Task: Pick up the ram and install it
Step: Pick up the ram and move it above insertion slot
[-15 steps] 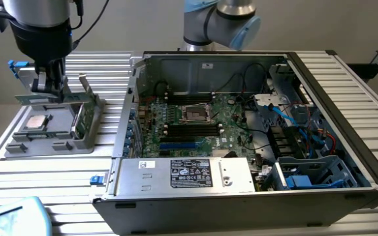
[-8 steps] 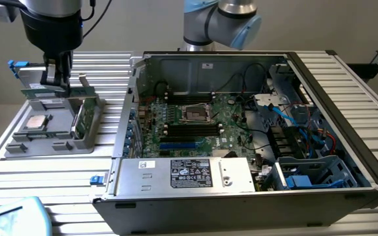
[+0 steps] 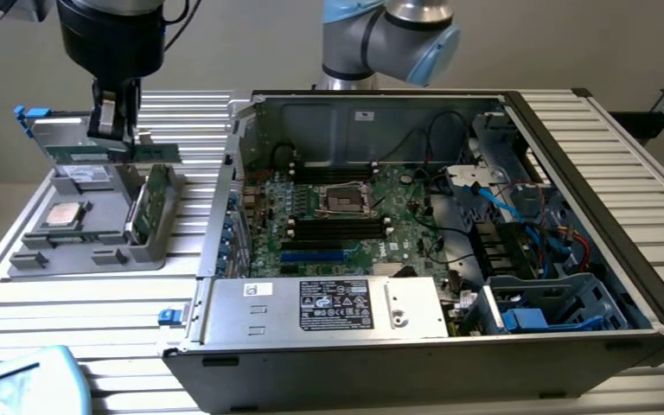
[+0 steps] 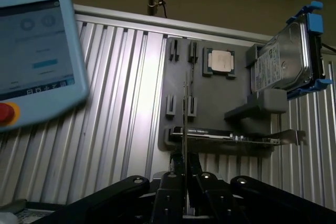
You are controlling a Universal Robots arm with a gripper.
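Note:
My gripper (image 3: 113, 134) hangs over the grey parts tray (image 3: 49, 259) at the exterior view's left, shut on the ram (image 3: 118, 154). The ram is a slim green stick, lifted clear of the tray and held level below the fingers. In the wrist view the ram (image 4: 185, 114) shows edge-on as a thin line rising from between the closed black fingers (image 4: 170, 192) of the gripper (image 4: 185, 177). The open computer case (image 3: 609, 259) lies to the exterior view's right, its motherboard showing black memory slots (image 3: 338, 226) below the processor socket (image 3: 344, 199).
A taller green circuit card (image 3: 153, 203) stands on edge in the tray, next to a processor chip (image 3: 67, 214). A hard drive in a blue bracket (image 4: 283, 66) sits at the tray's end. A teach pendant (image 4: 31, 61) lies on the ribbed table. The power supply (image 3: 326, 307) fills the case's near end.

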